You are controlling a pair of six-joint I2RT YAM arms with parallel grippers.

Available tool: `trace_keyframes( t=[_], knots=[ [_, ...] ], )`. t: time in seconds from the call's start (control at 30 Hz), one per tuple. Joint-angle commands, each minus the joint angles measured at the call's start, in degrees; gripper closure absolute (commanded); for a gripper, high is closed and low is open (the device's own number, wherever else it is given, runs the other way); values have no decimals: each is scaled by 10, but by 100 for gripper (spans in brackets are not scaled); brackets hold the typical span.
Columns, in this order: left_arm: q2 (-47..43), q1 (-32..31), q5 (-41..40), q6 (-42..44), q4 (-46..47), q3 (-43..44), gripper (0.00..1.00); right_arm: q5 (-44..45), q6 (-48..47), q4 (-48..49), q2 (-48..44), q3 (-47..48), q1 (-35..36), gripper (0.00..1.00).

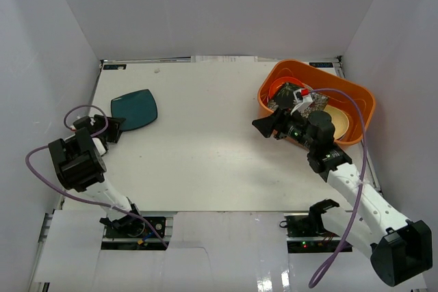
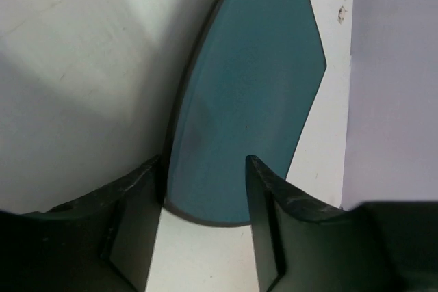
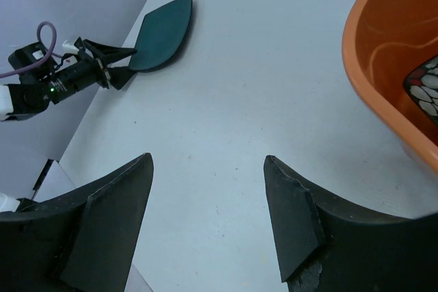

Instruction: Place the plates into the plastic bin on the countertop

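At the far left of the white countertop [image 1: 205, 162], close to the side wall, a square teal plate [image 1: 135, 109] lies flat and alone, well apart from the orange bin [image 1: 356, 94] that sits in the far right corner. The left gripper [image 1: 113, 128] is low at the plate's near corner, turned on its side. In the left wrist view its two dark fingers [image 2: 267, 196] stand apart with the edge of the teal plate [image 2: 253, 87] running in between them. One finger overlaps the plate's face and the other sits at its rim, but whether they press on it I cannot tell. The right wrist view shows the same from across the table: the left gripper [image 3: 122, 64] has the corner of the teal plate [image 3: 164, 29] between its tips. The right gripper [image 1: 261, 126] hangs just outside the bin's near-left wall, pointing left across the table. Its fingers [image 3: 294, 217] are spread wide with only bare countertop between them. Inside the bin lie a black plate with white flowers [image 1: 311, 105] and, beside it to the right, a round tan plate [image 1: 339, 122]. A patch of the flowered plate [image 3: 424, 87] shows past the orange wall [image 3: 383, 46]
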Motion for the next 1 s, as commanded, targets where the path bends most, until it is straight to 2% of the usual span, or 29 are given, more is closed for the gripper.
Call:
trace_keyframes(
  t=[0.0, 0.1, 0.13, 0.23, 0.4, 0.53, 0.6, 0.63, 0.7, 0.83, 0.97],
  knots=[
    [45, 1, 34, 10, 15, 17, 42, 15, -3, 44, 14, -4, 17, 28],
    [56, 3, 38, 0, 40, 10, 65, 20, -6, 45, 29, 3, 26, 28],
    [57, 2, 42, -1, 50, 9, 79, 21, -7, 47, 32, 6, 30, 29],
    [57, 0, 64, -7, 67, 5, 100, 31, -8, 49, 43, 12, 45, 29],
    [11, -31, 106, -54, 104, -25, 100, 35, -6, 65, 100, 47, 96, 27],
    [-95, -54, 145, -106, 129, -57, 100, 55, -29, 44, 146, 104, 150, 19],
    [-123, -67, 181, -142, 148, -72, 100, 60, -37, 40, 169, 122, 167, 13],
    [-132, -89, 197, -152, 157, -72, 100, 61, -38, 36, 178, 143, 171, 6],
    [-155, -119, 224, -171, 167, -74, 100, 58, -38, 19, 211, 165, 172, 2],
    [-191, -203, 236, -191, 177, -72, 100, 61, -38, -7, 253, 219, 173, 10],
    [-218, -241, 260, -208, 186, -63, 100, 72, -30, -8, 272, 233, 171, 10]
  ],
)
